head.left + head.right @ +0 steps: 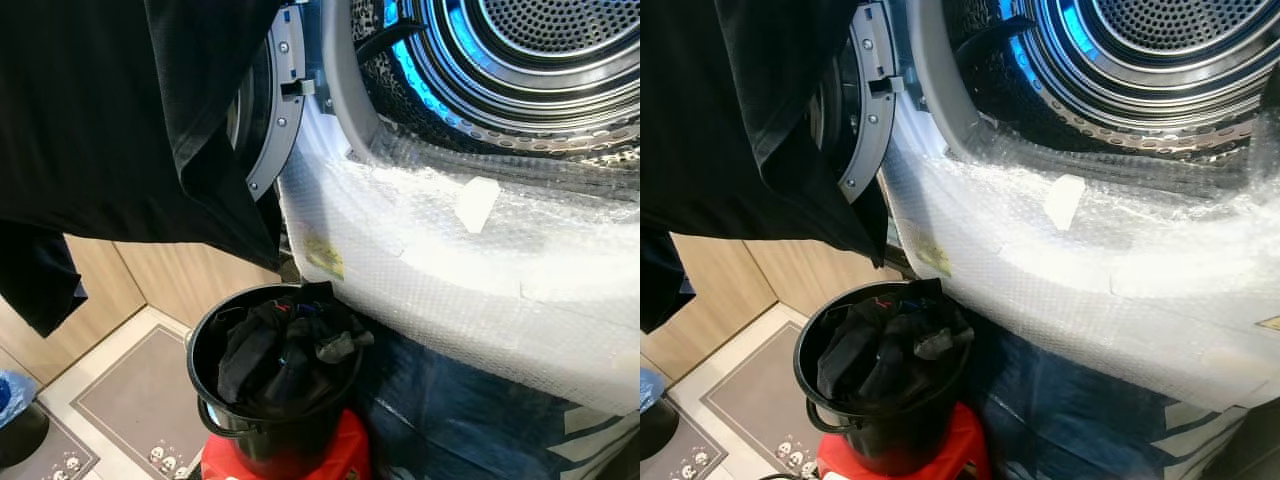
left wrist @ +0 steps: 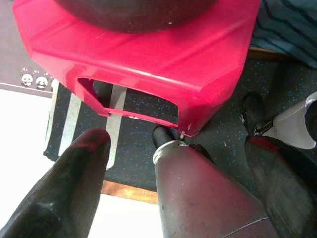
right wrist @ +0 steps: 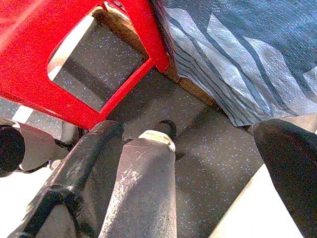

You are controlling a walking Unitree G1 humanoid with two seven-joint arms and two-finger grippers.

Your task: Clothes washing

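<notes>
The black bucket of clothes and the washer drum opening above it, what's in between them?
Between the black bucket and the drum opening, the left eye view shows the washer's front wrapped in bubble wrap, bearing a yellow sticker.

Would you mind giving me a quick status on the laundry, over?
Both grippers open, empty, low by the red stool. Black bucket on it full of dark clothes. Washer drum open. Black garment hangs beside the door.

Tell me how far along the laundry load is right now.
Done: the washer door is open and the drum is exposed; no clothes are visible in it. In hand: nothing; the left tool and right tool hang open near the floor by the red stool. Left: the black bucket on the stool is full of dark clothes, and a black garment hangs beside the door.
</notes>
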